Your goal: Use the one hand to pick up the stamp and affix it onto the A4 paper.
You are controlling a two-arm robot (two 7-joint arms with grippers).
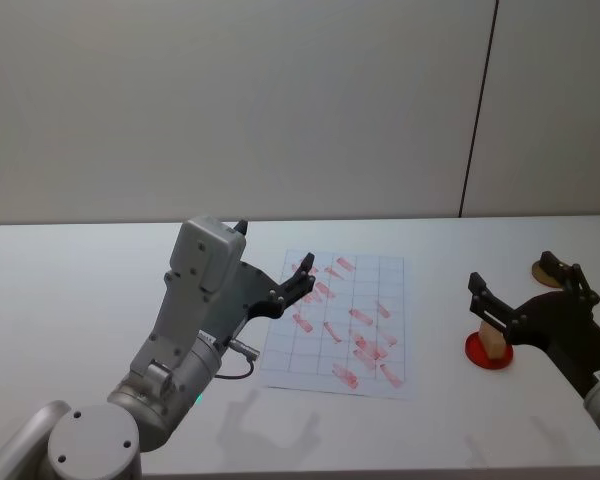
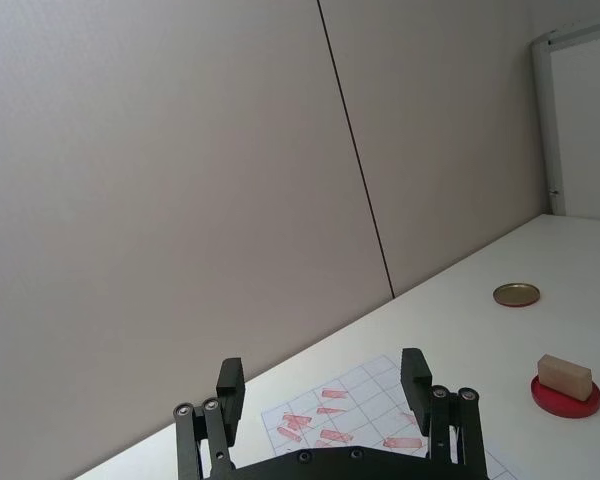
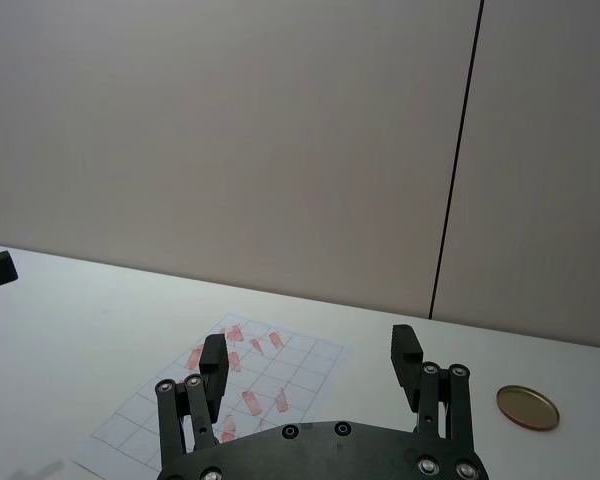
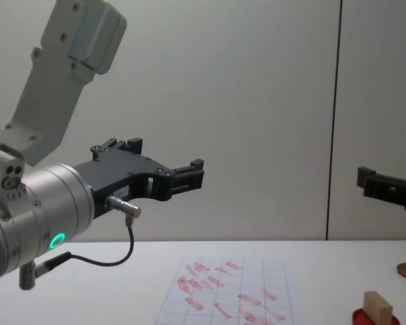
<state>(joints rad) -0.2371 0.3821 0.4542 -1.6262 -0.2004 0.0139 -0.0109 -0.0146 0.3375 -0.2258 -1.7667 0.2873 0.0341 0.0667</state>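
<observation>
Stamp, wood block, on round red pad, L pincer spread, R pincer spread

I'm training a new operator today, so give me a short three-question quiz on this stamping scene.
1. True or false: the small tan wooden stamp block lies on the white gridded A4 paper.
2. Which gripper hovers nearer the stamp block? A) the left gripper B) the right gripper C) both equally near
3. In a few words: how do the right gripper's jaws stand, and what do they hold?

Key
1. False: it rests on the flat round red ink pad, to the right of the paper.
2. B
3. Open, holding nothing.
</observation>
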